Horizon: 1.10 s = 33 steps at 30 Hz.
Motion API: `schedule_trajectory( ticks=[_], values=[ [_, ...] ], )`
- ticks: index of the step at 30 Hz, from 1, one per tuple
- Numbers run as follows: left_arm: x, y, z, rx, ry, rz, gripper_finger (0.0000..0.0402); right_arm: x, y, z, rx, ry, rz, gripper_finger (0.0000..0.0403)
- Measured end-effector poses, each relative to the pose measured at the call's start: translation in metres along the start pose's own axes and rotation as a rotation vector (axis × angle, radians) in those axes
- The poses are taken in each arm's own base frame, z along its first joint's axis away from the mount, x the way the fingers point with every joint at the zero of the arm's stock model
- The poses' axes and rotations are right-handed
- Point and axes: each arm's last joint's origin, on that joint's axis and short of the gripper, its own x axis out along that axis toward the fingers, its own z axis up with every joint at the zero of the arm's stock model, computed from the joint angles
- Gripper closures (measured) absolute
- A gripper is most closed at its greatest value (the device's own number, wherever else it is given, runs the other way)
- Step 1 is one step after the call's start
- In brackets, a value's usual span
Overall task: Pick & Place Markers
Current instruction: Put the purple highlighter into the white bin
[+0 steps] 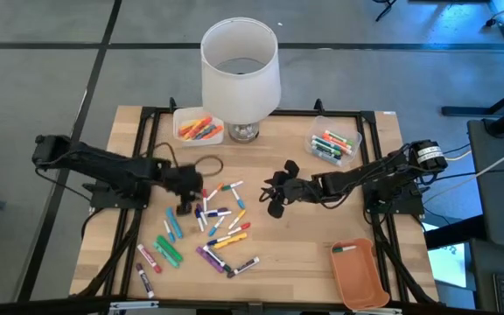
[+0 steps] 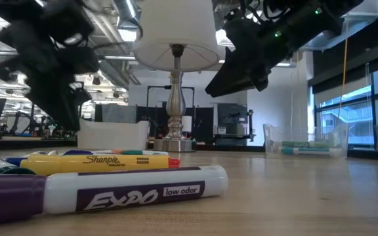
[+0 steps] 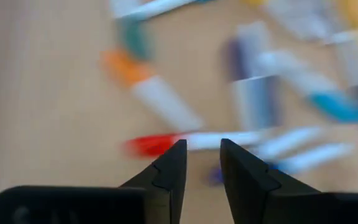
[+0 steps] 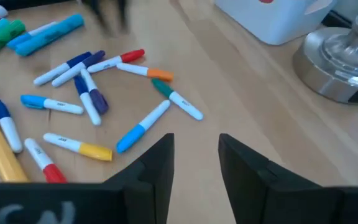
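Note:
Several markers (image 1: pixel 210 229) in blue, red, green, purple, orange and yellow lie loose on the wooden table's middle; in the low view a white Expo marker (image 2: pixel 133 189) and a yellow Sharpie (image 2: pixel 97 162) lie nearest. My left gripper (image 1: pixel 187 203) hangs over the pile's left edge, slanting down, open with a narrow gap (image 3: pixel 202 163) and nothing between the fingers. My right gripper (image 1: pixel 274 191) hovers right of the pile, open and holding nothing (image 4: pixel 196 155); the markers (image 4: pixel 92 93) lie ahead of it.
A white-shaded lamp (image 1: pixel 240 74) stands at the far middle. Beside it are a bin with orange markers (image 1: pixel 198 128) on the left and a clear bin with green and red markers (image 1: pixel 333 145) on the right. An orange tray (image 1: pixel 360 275) sits near right.

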Motion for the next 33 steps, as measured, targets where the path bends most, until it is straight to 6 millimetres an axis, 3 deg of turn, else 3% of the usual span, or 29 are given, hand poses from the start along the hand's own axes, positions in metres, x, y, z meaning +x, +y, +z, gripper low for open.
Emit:
schedule_trajectory(
  ticks=[9, 15, 19, 23, 33],
  values=[
    [0.011, -0.081, 0.01, 0.153, -0.256, -0.242, 0.0301, -0.004, 0.009, -0.008, 0.004, 0.073, 0.083, 0.0277],
    [0.033, -0.118, -0.003, 0.276, -0.276, -0.342, 0.0282, -0.011, 0.018, -0.016, -0.016, 0.113, 0.102, 0.0277],
    [0.046, -0.132, -0.018, 0.286, -0.206, -0.406, 0.0277, -0.015, 0.025, -0.019, -0.036, 0.119, 0.121, 0.0277],
    [0.053, -0.14, -0.026, 0.245, -0.181, -0.35, 0.0279, -0.017, 0.028, -0.02, -0.079, 0.116, 0.135, 0.0277],
    [0.06, -0.145, -0.039, 0.186, -0.088, -0.273, 0.0292, -0.012, 0.021, -0.016, -0.147, 0.094, 0.103, 0.0277]
  ],
)
